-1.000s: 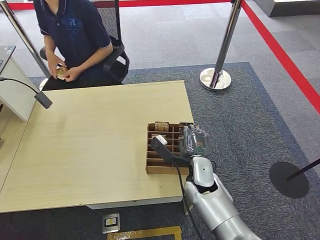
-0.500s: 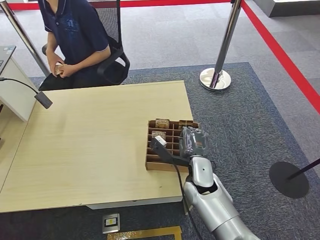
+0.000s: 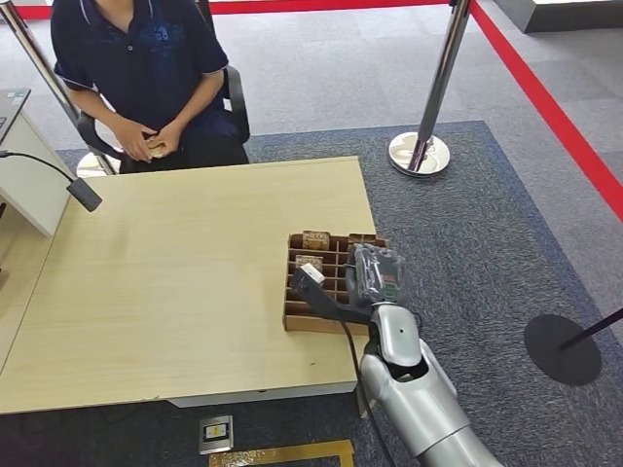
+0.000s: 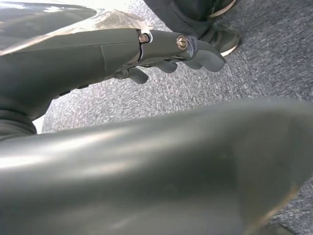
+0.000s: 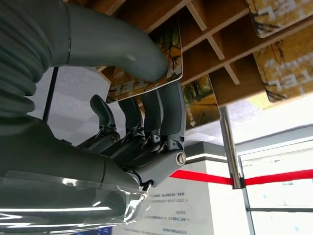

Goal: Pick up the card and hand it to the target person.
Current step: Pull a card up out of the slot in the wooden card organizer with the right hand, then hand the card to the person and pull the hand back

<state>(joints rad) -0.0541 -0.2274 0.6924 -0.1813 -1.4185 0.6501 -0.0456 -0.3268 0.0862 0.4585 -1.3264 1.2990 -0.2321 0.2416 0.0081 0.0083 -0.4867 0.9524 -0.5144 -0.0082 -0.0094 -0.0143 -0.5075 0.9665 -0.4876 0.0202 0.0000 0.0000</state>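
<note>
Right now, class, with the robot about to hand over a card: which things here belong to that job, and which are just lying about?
Belongs to the job:
card pinched by the right hand
wooden card tray
seated person

Just lying about:
stanchion post
red barrier tape
microphone

floor: grey carpet [image 3: 477, 224], darker mat under desk | furniture: light wood table [image 3: 184, 282]; black office chair [image 3: 237, 102] at its far edge | barriers: chrome stanchion [image 3: 429, 107] with red belt [image 3: 558, 122] | floor socket [image 3: 216, 433] by near edge | even light
</note>
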